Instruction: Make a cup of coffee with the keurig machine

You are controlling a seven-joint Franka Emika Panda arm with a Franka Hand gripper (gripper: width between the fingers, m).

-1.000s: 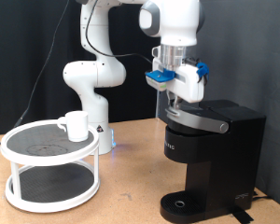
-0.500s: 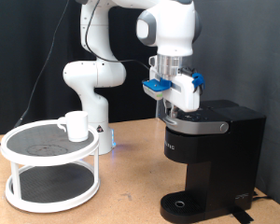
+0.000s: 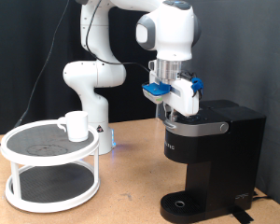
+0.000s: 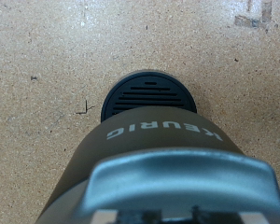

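black keurig machine (image 3: 210,159), white cup (image 3: 75,125), white two-tier stand (image 3: 47,168)

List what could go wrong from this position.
1. The tool sits right at the keurig lid; a slip there could jolt or shift the machine.
2. The drip base has no cup on it; the cup stands on the round shelf at the exterior view's left, so anything brewed now would likely spill.

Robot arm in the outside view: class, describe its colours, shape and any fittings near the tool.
The arm has glossy white rounded segments with dark joint seams. Near the tool sit a silvery wrist section, bright blue fittings and a white block. A thin dark cable runs alongside.
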